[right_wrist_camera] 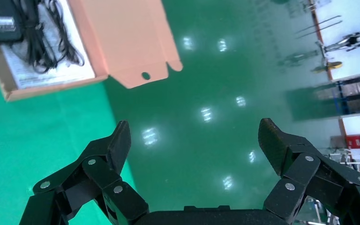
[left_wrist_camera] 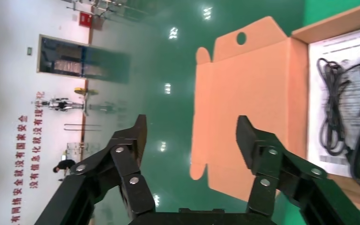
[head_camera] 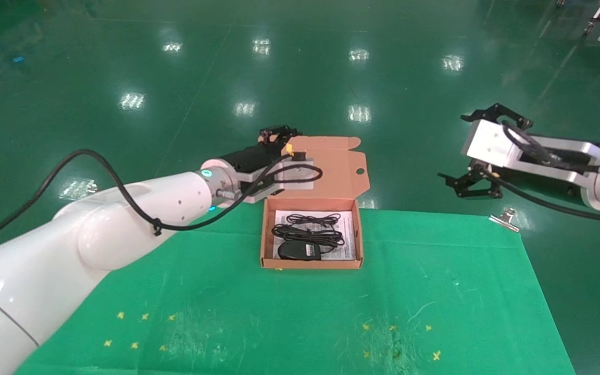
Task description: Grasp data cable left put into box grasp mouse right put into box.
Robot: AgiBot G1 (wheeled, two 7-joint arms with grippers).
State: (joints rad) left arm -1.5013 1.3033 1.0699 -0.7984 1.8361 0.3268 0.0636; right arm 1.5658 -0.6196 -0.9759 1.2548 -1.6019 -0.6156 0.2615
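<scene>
The cardboard box (head_camera: 266, 234) stands open on the green cloth, its lid flap (head_camera: 339, 166) laid back past the table's far edge. Inside, on the white leaflet, lie the black mouse (head_camera: 297, 251) and black cable loops (head_camera: 308, 232); I cannot tell the data cable from the mouse's cord. My left gripper (head_camera: 279, 133) is open and empty, hovering at the lid's far left corner; the left wrist view shows it (left_wrist_camera: 192, 136) with the lid (left_wrist_camera: 248, 93) beyond its jaws. My right gripper (head_camera: 454, 185) is open and empty, off the table to the right, also seen in its wrist view (right_wrist_camera: 194, 136).
A metal binder clip (head_camera: 505, 219) sits at the cloth's far right corner. The green cloth (head_camera: 435, 302) carries small yellow cross marks near its front. Shiny green floor lies beyond the far edge. The right wrist view shows the box (right_wrist_camera: 51, 86) far off.
</scene>
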